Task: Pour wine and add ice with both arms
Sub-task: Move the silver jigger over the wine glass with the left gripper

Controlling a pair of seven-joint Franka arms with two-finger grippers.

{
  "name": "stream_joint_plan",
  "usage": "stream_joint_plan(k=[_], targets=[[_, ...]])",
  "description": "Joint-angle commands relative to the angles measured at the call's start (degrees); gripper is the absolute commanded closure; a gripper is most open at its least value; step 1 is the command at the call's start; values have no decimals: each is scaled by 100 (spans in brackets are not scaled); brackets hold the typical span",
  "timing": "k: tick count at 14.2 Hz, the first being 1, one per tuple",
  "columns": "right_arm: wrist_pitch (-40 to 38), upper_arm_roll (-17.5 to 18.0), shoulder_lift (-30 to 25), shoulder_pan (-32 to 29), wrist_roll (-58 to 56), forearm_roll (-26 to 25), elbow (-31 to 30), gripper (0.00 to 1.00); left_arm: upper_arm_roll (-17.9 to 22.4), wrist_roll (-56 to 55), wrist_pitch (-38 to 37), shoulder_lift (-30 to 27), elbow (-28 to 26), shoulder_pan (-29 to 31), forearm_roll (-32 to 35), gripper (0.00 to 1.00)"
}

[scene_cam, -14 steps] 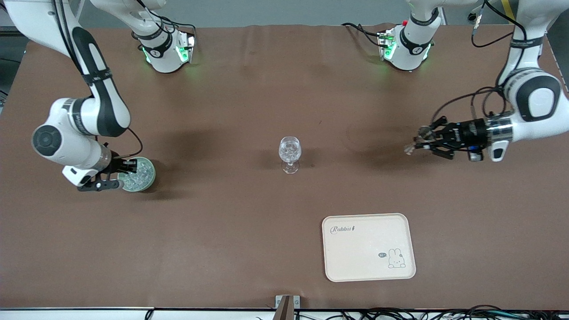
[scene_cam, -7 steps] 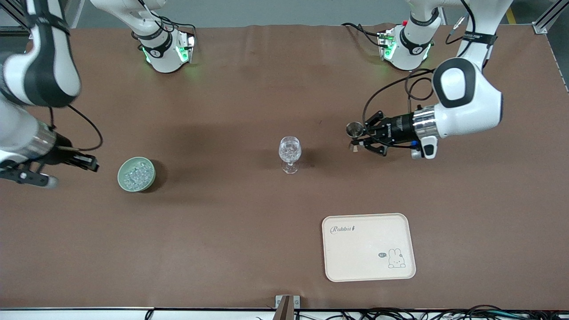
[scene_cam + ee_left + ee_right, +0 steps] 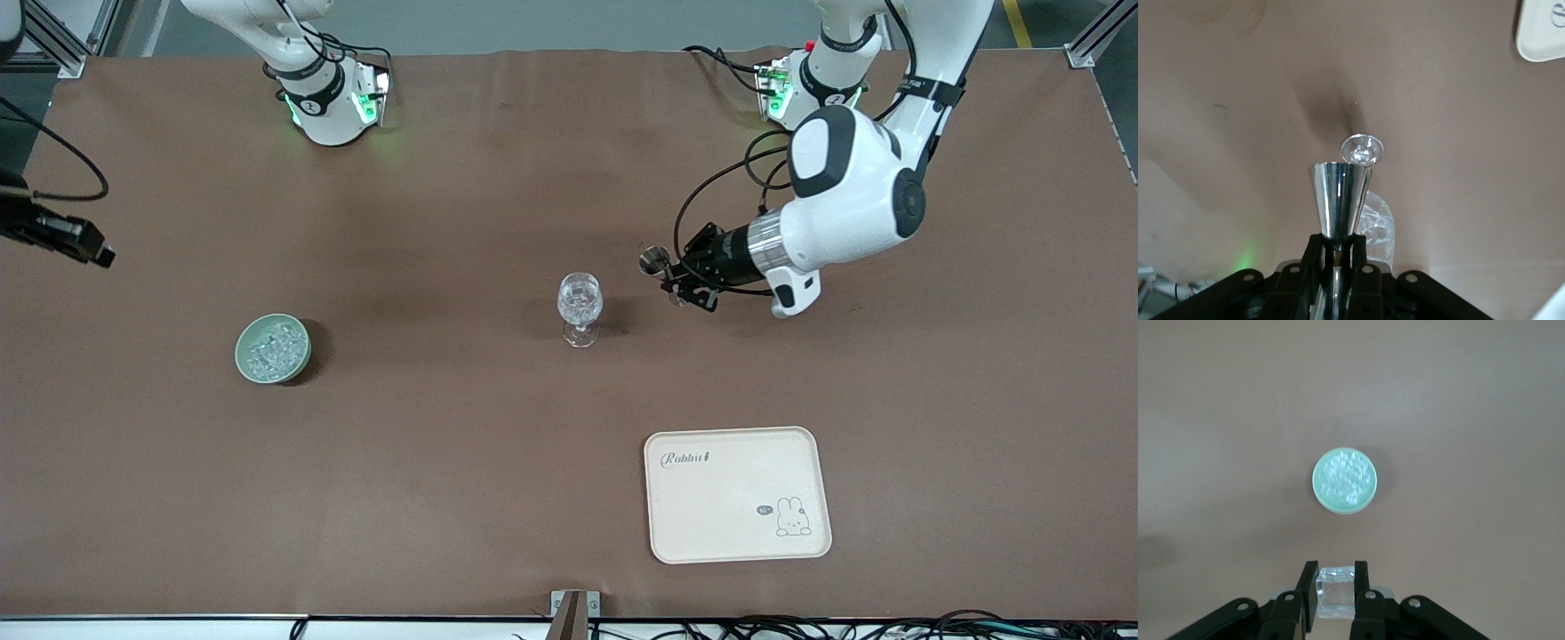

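A clear stemmed wine glass [image 3: 580,307] stands mid-table; the left wrist view shows it [image 3: 1363,148] just past the jigger. My left gripper [image 3: 673,277] hovers beside the glass, toward the left arm's end, shut on the waist of a shiny metal jigger [image 3: 655,260] [image 3: 1339,199]. No wine shows. My right gripper [image 3: 100,255] is up over the right arm's end of the table, shut on a clear ice cube [image 3: 1336,592]. A green bowl [image 3: 273,348] [image 3: 1344,480] full of ice lumps sits on the table.
A cream tray [image 3: 738,493] with a rabbit print lies nearer the front camera than the glass, toward the left arm's end. Both arm bases [image 3: 329,107] [image 3: 813,102] stand along the table's robot edge.
The left gripper has carried the jigger across to just beside the glass. The right gripper has risen almost straight up from the bowl.
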Motion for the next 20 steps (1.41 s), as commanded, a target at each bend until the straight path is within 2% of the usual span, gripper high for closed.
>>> stream_joint_plan(k=[1, 5, 8, 10, 14, 18, 20], targets=[[-398, 360, -122, -211, -187, -20, 23, 100, -361, -681, 1, 480, 577, 0, 1097, 100], [-224, 360, -122, -246, -231, -2, 31, 100, -634, -1657, 10, 990, 1139, -62, 1891, 100], [206, 360, -122, -238, -231, -2, -57, 100, -828, -2517, 10, 1367, 1534, -97, 2760, 100], [216, 387, -122, -211, -231, -2, -48, 100, -995, -2975, 10, 1553, 1702, -97, 3358, 100], [243, 448, -122, -194, -231, 6, -30, 100, -1259, -3285, -51, 1571, 1764, -132, 4116, 100], [252, 448, -122, -194, -231, 24, -22, 100, -1443, -3521, -420, 1580, 1896, -229, 4871, 100], [269, 448, -122, -194, -231, 41, -22, 100, -1453, -3872, -429, 1580, 1896, -290, 5354, 100]])
